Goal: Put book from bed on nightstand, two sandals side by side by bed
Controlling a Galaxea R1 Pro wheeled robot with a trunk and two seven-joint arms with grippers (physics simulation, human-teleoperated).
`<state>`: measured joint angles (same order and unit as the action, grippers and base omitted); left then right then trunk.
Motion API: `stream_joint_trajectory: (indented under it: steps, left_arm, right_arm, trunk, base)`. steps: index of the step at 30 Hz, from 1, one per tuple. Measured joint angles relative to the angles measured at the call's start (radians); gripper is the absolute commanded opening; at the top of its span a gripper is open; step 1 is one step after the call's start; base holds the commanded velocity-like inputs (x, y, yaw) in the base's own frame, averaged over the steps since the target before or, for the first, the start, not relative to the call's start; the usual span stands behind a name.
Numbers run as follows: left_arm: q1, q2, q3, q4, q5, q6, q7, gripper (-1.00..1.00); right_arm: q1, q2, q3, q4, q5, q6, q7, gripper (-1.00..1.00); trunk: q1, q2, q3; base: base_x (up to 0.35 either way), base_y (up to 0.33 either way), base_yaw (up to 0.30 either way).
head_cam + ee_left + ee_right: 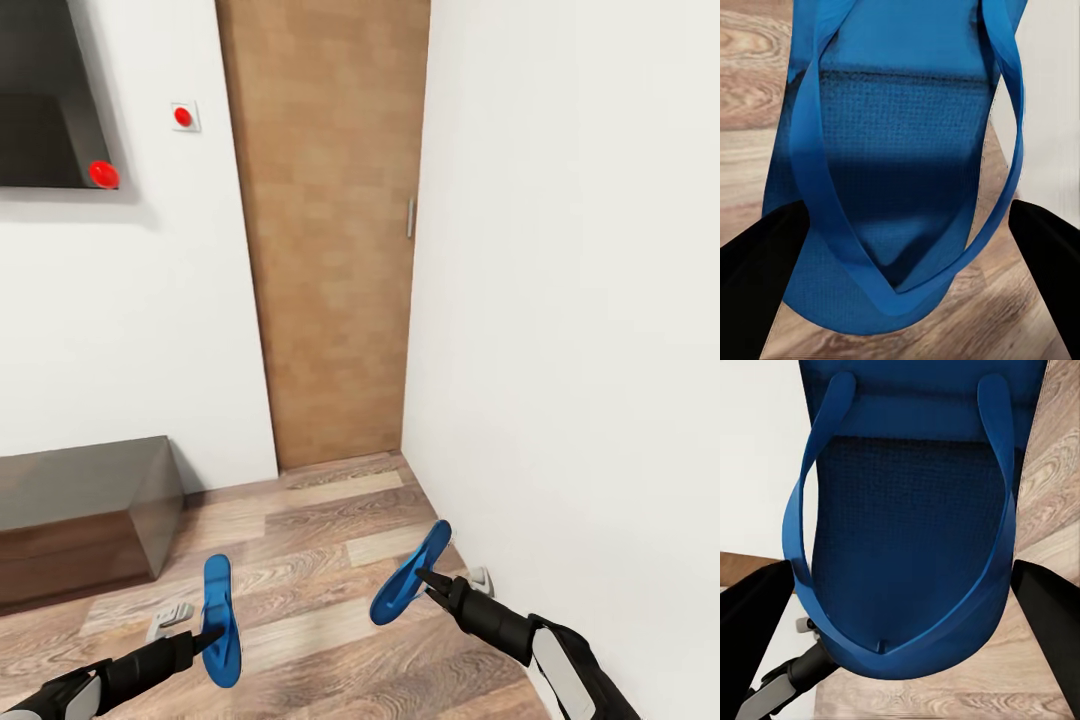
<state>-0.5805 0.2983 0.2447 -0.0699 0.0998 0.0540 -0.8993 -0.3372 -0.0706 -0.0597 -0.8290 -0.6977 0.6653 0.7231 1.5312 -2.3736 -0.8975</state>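
Both blue sandals are held up off the wood floor. My left gripper (212, 636) is shut on the left sandal (219, 604), which points back toward me. My right gripper (430, 581) is shut on the right sandal (408, 577), which is tilted up toward the white wall. In the left wrist view the sandal (900, 172) with its straps lies between the two black fingers (757, 289). The right wrist view shows the other sandal (907, 532) between its fingers (1050, 619). The book, the bed and the nightstand are out of view.
A wooden door (330, 230) stands ahead in the corner, with a white wall (580, 300) close on the right. A long dark bench (80, 500) sits low at the left under a wall-mounted screen (40, 100). Wood-plank floor (330, 520) lies between them.
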Motion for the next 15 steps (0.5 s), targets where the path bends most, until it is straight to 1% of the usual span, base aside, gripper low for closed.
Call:
stream_joint_trajectory:
  steps: [15]
  left_arm:
    - [0.000, -0.001, -0.001, 0.000, 0.000, -0.002, -0.001, -1.00]
  right_arm:
    - [0.000, 0.001, 0.002, 0.001, 0.002, -0.002, -0.001, -1.00]
  trunk:
    - [0.000, 0.000, 0.000]
  base:
    - [0.000, 0.000, 0.290]
